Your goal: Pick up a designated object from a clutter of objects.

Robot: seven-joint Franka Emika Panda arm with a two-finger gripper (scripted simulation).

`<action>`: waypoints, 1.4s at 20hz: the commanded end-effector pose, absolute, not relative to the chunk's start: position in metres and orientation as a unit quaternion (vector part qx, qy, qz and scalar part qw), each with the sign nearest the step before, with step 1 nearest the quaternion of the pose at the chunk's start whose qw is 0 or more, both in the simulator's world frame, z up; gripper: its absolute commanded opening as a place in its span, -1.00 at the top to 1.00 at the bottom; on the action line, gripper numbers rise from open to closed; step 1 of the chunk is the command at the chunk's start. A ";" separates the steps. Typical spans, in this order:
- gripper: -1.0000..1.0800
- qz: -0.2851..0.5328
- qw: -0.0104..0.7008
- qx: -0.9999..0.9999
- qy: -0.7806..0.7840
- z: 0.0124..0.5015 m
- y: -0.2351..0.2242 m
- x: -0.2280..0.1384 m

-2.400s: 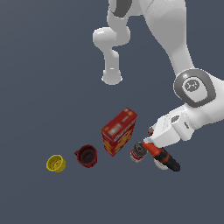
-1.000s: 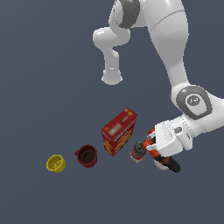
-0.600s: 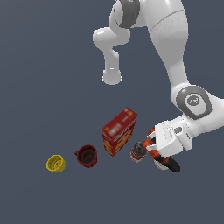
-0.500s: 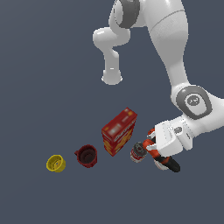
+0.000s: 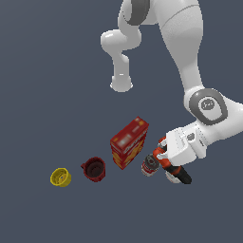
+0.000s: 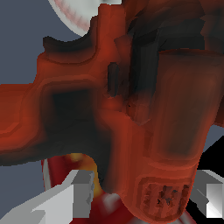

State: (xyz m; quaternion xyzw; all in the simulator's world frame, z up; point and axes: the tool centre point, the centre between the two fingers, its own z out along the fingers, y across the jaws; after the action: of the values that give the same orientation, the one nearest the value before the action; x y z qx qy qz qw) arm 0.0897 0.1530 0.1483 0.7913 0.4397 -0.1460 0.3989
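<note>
The designated object, an orange-red power drill (image 5: 176,172) with a black handle end, lies at the exterior view's right end of the clutter. My gripper (image 5: 164,158) is down over it. In the wrist view the drill (image 6: 144,113) fills the picture, and my gripper (image 6: 144,199) straddles its body. One grey fingertip (image 6: 78,197) stands a little apart from the drill, and the other fingertip (image 6: 212,197) sits at its opposite side. The jaws look open around it.
A small can (image 5: 150,165) lies right beside the drill, with a red cracker box (image 5: 129,143) behind it. A dark red mug (image 5: 95,169) and a yellow cup (image 5: 60,177) sit further to the exterior view's left. A white baseball (image 6: 72,13) touches the drill.
From 2.4 s to 1.0 s ago the arm came down onto the drill. Since then the gripper has moved slightly up.
</note>
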 end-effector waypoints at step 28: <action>1.00 -0.143 0.400 0.792 0.438 0.330 0.040 -0.020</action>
State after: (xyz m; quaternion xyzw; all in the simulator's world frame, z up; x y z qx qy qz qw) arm -0.0139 0.0468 0.3152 0.7916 0.4389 -0.1465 0.3990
